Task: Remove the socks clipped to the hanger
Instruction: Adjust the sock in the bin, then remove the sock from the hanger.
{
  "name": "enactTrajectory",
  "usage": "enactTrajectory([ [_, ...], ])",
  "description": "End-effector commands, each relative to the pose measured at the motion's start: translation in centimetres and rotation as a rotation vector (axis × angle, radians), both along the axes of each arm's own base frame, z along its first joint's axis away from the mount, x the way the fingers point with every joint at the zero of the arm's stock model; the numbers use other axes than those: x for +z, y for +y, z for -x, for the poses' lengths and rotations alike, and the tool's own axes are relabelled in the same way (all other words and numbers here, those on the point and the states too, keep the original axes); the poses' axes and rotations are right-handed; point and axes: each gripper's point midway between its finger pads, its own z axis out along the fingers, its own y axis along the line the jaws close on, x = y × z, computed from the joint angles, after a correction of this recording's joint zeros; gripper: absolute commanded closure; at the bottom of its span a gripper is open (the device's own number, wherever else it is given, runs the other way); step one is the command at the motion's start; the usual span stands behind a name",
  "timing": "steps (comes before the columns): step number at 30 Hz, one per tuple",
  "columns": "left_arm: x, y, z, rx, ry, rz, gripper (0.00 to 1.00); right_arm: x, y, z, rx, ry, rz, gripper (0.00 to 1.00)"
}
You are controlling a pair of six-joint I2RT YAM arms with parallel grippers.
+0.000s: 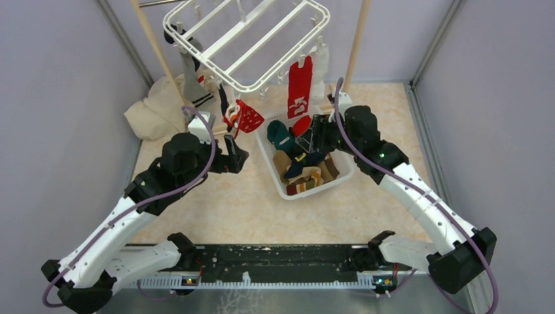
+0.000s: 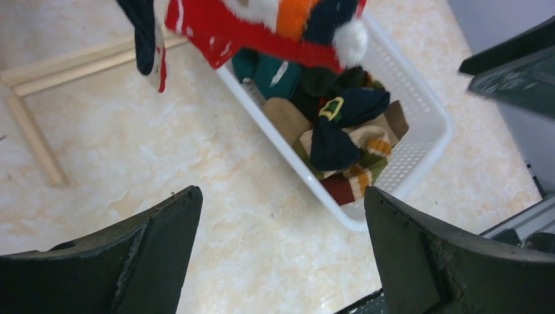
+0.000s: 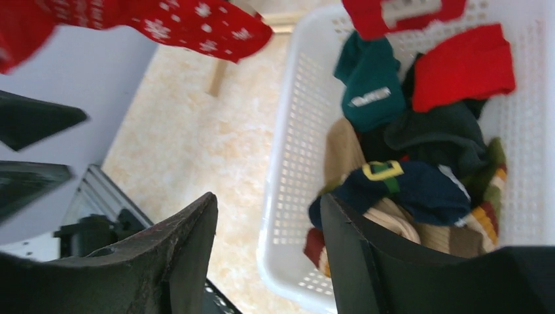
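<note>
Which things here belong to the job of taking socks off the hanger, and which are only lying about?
Job: hanger; clipped red sock; snowflake sock; grey striped sock; white basket.
Lying about: beige cloth; wooden pole.

Robot lab test cell. Plain grey partition walls (image 1: 59, 98), metal corner posts (image 1: 124, 39), beige marble-patterned bench (image 1: 216, 203); white-and-black left arm (image 1: 111, 229), right arm (image 1: 422, 196) bolted to black base rail (image 1: 275, 258).

Socks (image 1: 300, 85) clipped under hanger (image 1: 243, 87), hanger above basket (image 1: 267, 157), cloth heap (image 1: 154, 108) left of basket
</note>
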Motion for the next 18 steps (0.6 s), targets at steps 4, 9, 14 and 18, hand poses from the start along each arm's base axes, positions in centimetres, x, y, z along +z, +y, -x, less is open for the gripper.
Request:
enactTrajectory([
  [4, -3.7, 3.5, 1.3, 0.112, 0.062, -0.066, 0.01, 8.7, 4.9, -0.6, 0.092, -0.115, -0.212, 0.41],
  [9, -4.4, 4.8, 1.7, 0.149, 0.048, -0.068, 0.01, 11.2, 7.9, -0.5, 0.129, -0.136, -0.261, 0.40],
  [14, -4.8, 4.7, 2.0, 0.132, 0.052, -0.072, 0.01, 13.7, 10.5, -0.2, 0.140, -0.169, -0.311, 0.38],
  [18, -5.0, 4.3, 2.2, 0.109, 0.056, -0.061, 0.01, 14.8, 12.4, 0.4, 0.115, -0.192, -0.349, 0.37],
])
